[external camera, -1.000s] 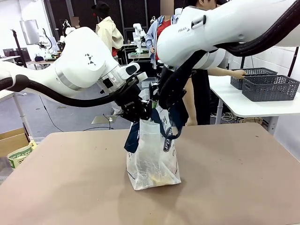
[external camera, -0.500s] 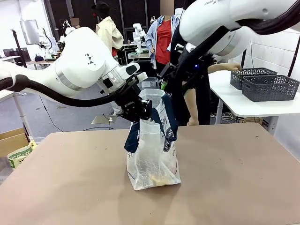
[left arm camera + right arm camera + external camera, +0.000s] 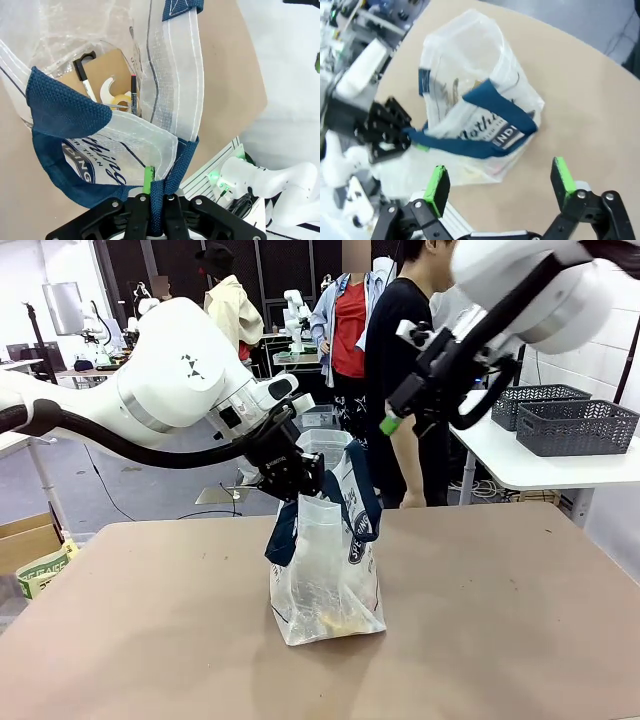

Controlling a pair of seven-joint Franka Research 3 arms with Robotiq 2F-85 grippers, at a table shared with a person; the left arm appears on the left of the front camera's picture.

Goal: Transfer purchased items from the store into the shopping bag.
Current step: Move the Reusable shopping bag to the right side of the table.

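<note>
the left gripper is clamped tight on a navy strap handle of the shopping bag, holding its mouth up. inside the bag lie a brown cardboard packet and a tape roll. the right gripper hangs up to the right of the bag, jaws spread wide and empty. the bag stands on the table; dark grey baskets sit far right of it.

Clear shopping bag stands upright, purchased items inside.
</note>
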